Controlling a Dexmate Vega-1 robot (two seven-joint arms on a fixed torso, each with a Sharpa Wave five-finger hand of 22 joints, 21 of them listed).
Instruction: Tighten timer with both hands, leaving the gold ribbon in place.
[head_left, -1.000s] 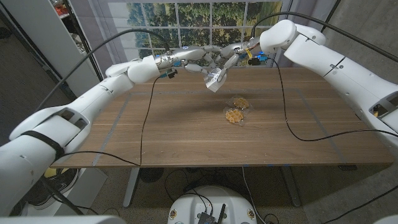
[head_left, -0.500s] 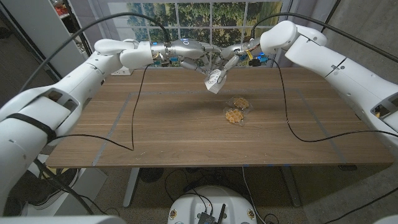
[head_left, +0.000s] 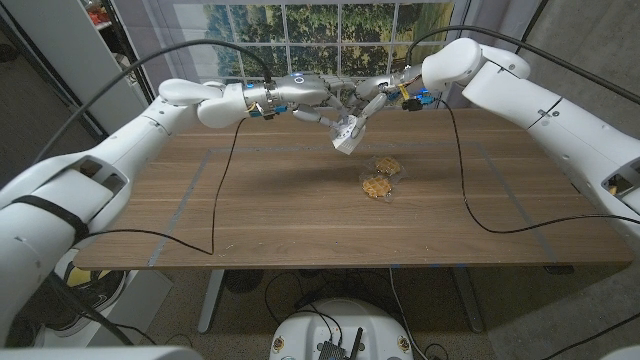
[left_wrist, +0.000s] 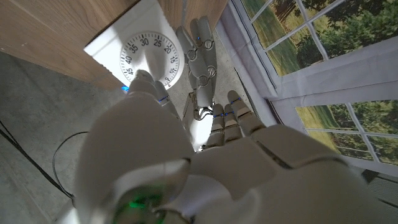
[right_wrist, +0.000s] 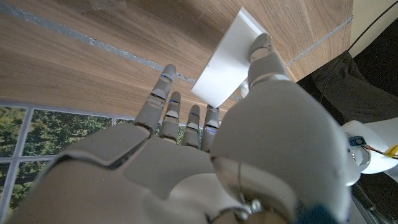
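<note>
Timer (head_left: 345, 131) aloft above table (head_left: 300, 210), gripped by right robot hand, left robot hand (head_left: 318, 102) opening beside it.

Both hands meet above the far middle of the wooden table (head_left: 280, 210), the right hand (head_left: 372, 90) holding the white timer (head_left: 345, 132) and the left hand opening beside it, so no way passes between them. Just in front, 2 gold ribbons (head_left: 381, 176) lie on the table. The near half and both sides lie bare, crossed by 2 black cables (head_left: 462, 190).
</note>
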